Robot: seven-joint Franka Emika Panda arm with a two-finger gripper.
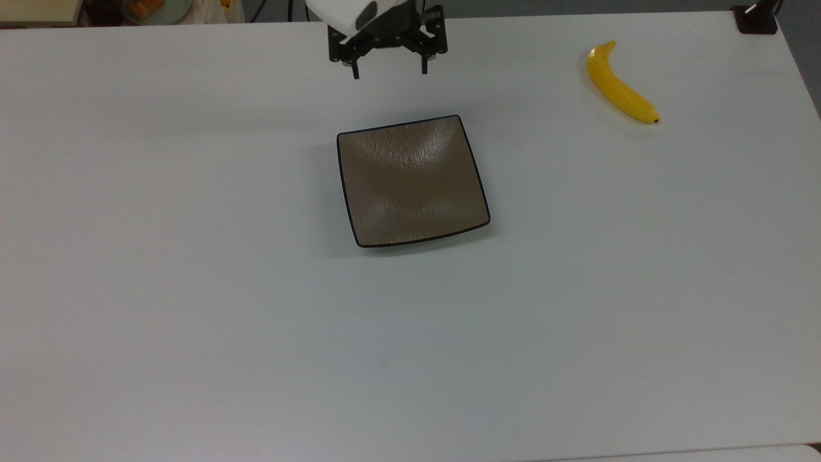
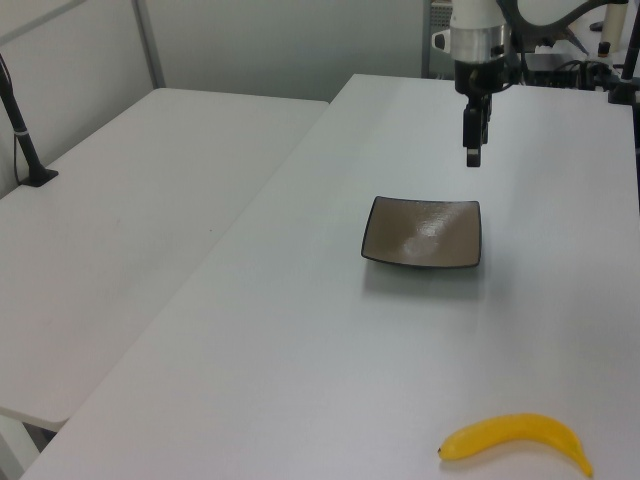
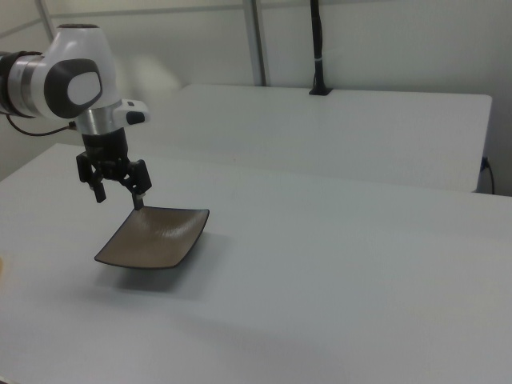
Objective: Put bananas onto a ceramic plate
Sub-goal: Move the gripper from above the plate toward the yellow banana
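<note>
black two-finger gripper (image 1: pixel 389 69) spread, empty, above square brown ceramic plate (image 1: pixel 412 181); next: travel to curved yellow banana (image 1: pixel 620 94) on white table (image 1: pixel 192 289), well apart

The arm (image 1: pixel 349 13) above the gripper (image 1: pixel 389 70) was cut off by the top view's upper edge. In the left view one finger hid the other, so their gap could not be judged there. Past the gripper, clutter (image 2: pixel 590 40) behind the table was too small to identify.
</note>
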